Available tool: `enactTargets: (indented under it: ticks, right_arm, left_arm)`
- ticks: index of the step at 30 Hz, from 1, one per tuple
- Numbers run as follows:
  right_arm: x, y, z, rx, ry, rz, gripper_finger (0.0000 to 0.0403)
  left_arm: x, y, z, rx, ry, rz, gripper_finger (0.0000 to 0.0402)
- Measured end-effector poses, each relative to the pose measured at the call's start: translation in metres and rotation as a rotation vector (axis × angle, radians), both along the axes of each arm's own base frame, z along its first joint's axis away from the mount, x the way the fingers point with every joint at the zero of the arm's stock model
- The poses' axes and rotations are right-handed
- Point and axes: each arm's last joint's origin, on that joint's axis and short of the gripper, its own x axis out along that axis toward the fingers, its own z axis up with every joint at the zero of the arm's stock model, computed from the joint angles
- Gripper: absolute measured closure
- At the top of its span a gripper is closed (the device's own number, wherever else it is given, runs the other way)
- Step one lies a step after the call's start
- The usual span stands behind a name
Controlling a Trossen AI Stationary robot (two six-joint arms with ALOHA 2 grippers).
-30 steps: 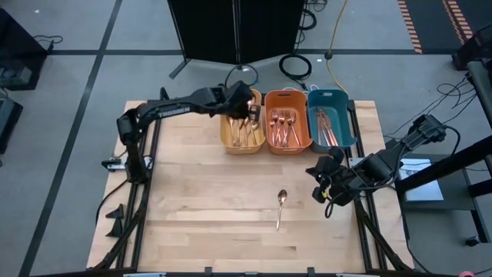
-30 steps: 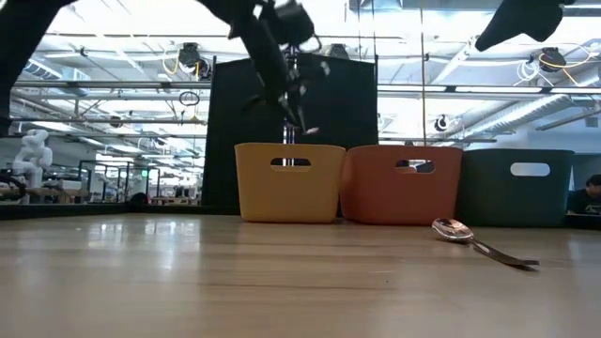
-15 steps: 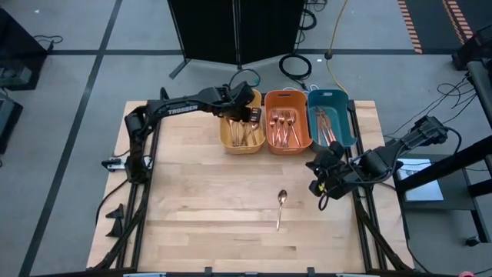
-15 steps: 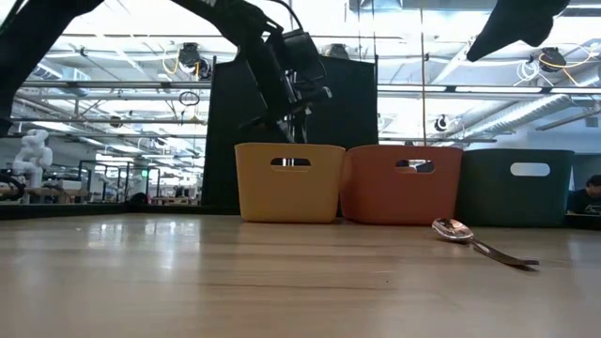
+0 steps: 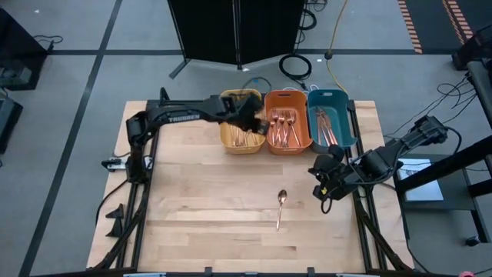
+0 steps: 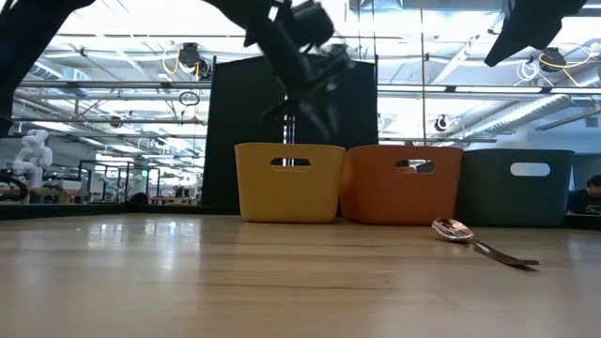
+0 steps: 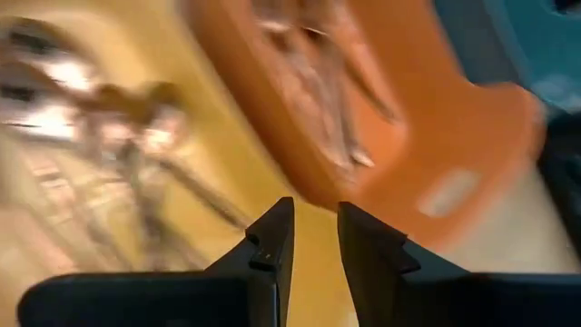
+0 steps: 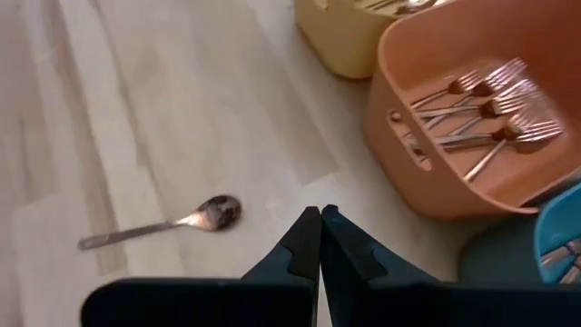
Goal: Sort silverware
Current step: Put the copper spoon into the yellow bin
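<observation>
Silverware is almost wholly sorted. Spoons lie in the yellow bin [image 5: 242,132], forks [image 8: 481,107] in the orange bin [image 5: 287,123] and further pieces, probably knives, in the teal bin [image 5: 330,119]; the three bins stand touching in a row at the far edge of the table [image 5: 200,215]. One spoon [image 5: 281,206] lies alone on bare wood, near of the bins and right of centre, bowl toward the bins and handle toward the near edge.

Left gripper [image 5: 254,121] hangs above the boundary between the yellow and orange bins, clear of their rims in the low view. Its fingers [image 7: 272,250] stand slightly apart with nothing between them, so I judge it to be empty over the spoon bin, consistent with a drop point.

Right gripper [image 5: 323,187] is at the right side of the table, raised, near of the teal bin and right of the loose spoon. Its fingers [image 8: 304,245] are pressed together and carry nothing; its wrist camera looks down on the spoon and the orange bin, which suggests it is the arm better placed for that piece.

Judgement: one item outstanding. The spoon lies flat on the wood, so a low, narrow pinch across the handle would be needed; its destination is the yellow bin.
</observation>
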Motion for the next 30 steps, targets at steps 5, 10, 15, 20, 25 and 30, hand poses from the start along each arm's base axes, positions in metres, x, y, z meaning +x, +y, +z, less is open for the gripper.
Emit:
enactTargets:
  ticks: [5, 10, 15, 20, 25, 30]
  right_arm:
    - [-0.004, 0.008, 0.0, 0.01, 0.009, 0.054, 0.0403]
    - [-0.009, 0.018, 0.0, 0.015, 0.007, 0.11, 0.0403]
    - [-0.011, 0.022, 0.0, 0.02, 0.001, 0.133, 0.0403]
    - [-0.009, 0.024, 0.001, 0.031, -0.028, 0.127, 0.0403]
    - [-0.005, 0.027, -0.003, 0.057, -0.02, 0.088, 0.0403]
    - [-0.002, 0.03, -0.008, 0.067, 0.009, 0.088, 0.0403]
  left_arm:
    - [0.024, -0.05, 0.009, 0.001, -0.142, -0.085, 0.0318]
    - [0.039, -0.107, 0.017, 0.009, -0.252, -0.155, 0.0318]
    - [0.04, -0.165, 0.017, 0.083, -0.252, -0.177, 0.0318]
    - [0.044, -0.211, -0.003, 0.152, -0.226, -0.188, 0.0318]
    - [0.052, -0.256, -0.04, 0.121, -0.224, -0.18, 0.0318]
    - [0.063, -0.3, -0.086, 0.12, -0.285, -0.162, 0.0318]
